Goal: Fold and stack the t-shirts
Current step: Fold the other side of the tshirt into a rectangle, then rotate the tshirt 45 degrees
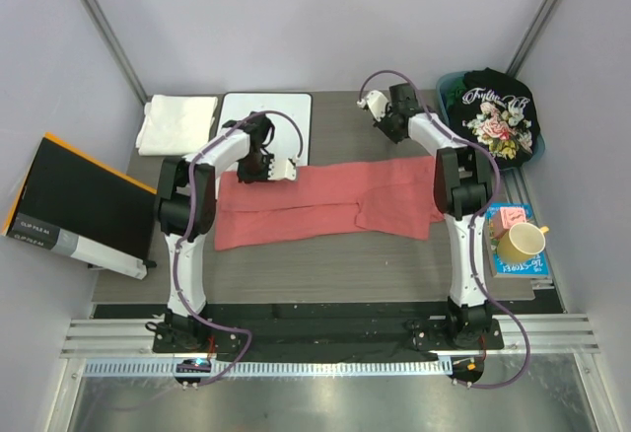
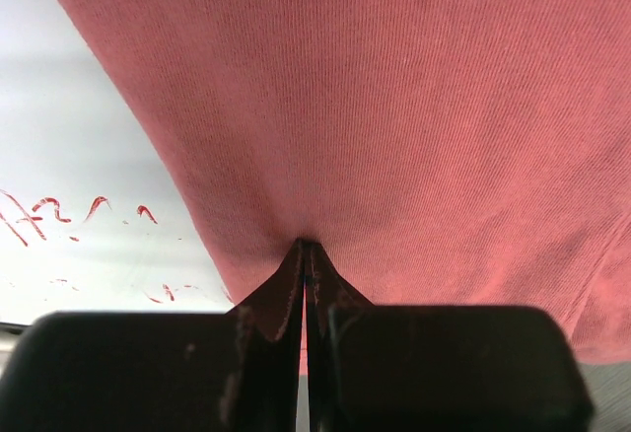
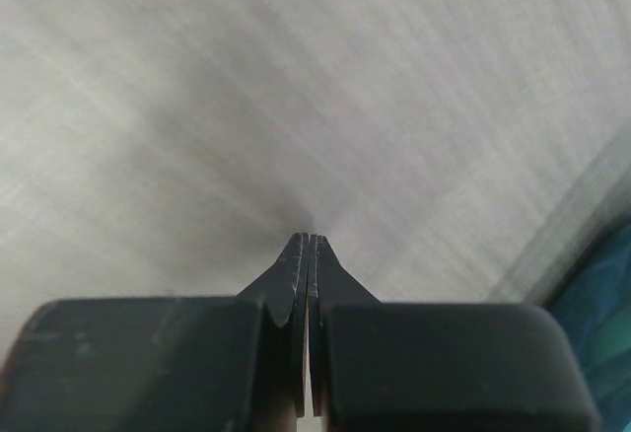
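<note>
The salmon-red t-shirt (image 1: pixel 325 205) lies spread across the middle of the table. My left gripper (image 1: pixel 291 169) is at its far edge, next to the whiteboard. In the left wrist view the gripper (image 2: pixel 306 247) is shut, with the red cloth (image 2: pixel 394 107) pinched at its tips. My right gripper (image 1: pixel 370 107) is at the back of the table, beyond the shirt. In the right wrist view it (image 3: pixel 310 239) is shut and empty over bare tabletop. The black floral t-shirt (image 1: pixel 498 116) sits in a teal bin at the back right. The white folded t-shirt (image 1: pixel 177 123) lies at the back left.
The whiteboard with red marks (image 1: pixel 286 111) lies at the back, also in the left wrist view (image 2: pixel 79 156). A black and orange box (image 1: pixel 79 205) leans at the left. A yellow mug (image 1: pixel 521 243) and a pink item (image 1: pixel 509 217) sit on books at the right. The teal bin's edge (image 3: pixel 601 294) shows beside my right gripper.
</note>
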You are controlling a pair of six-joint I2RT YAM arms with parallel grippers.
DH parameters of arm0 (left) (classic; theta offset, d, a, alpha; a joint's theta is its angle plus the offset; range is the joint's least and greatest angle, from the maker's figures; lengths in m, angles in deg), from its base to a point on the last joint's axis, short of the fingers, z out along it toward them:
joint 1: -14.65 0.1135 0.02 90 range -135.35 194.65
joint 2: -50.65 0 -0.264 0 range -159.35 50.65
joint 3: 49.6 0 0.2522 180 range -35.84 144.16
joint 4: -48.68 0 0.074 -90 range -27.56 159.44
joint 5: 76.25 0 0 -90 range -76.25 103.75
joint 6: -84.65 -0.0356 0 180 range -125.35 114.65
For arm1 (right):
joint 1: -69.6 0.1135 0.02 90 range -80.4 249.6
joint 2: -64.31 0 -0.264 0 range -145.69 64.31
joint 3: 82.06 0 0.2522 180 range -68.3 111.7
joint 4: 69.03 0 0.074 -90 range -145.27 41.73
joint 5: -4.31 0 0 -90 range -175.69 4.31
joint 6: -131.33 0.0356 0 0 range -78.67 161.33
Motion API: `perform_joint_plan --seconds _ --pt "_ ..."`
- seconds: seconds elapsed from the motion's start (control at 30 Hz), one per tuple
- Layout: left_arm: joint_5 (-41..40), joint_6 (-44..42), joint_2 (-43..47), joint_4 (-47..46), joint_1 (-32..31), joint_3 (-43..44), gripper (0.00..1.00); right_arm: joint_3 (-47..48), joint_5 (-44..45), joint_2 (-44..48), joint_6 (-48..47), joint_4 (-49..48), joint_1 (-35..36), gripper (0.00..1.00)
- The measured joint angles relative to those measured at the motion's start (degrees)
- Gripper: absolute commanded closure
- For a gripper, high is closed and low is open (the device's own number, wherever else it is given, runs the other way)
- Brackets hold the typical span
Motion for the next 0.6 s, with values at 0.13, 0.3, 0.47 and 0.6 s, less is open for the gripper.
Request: perform_joint_plan --seconds 0.13,0.3,0.47,0.6 --pt "0.04 0.46 0.07 -0.07 0.0 -0.02 1.0 -4.26 -4.5 5.99 0.57 5.64 -0.02 0.99" --pt "0.17 0.85 0.13 -0.09 0.02 -0.02 1.0 -4.83 -14.34 15.3 -1.92 21.64 -0.28 0.99" --pt "0.22 0.87 0.15 -0.09 -0.04 -0.02 1.0 -12.22 -18.56 21.4 -5.53 32.15 -0.68 0.99" --pt "0.24 0.85 0.24 -0.15 -0.13 -0.11 1.0 -18.23 -18.49 19.21 -7.63 36.39 -1.03 0.99"
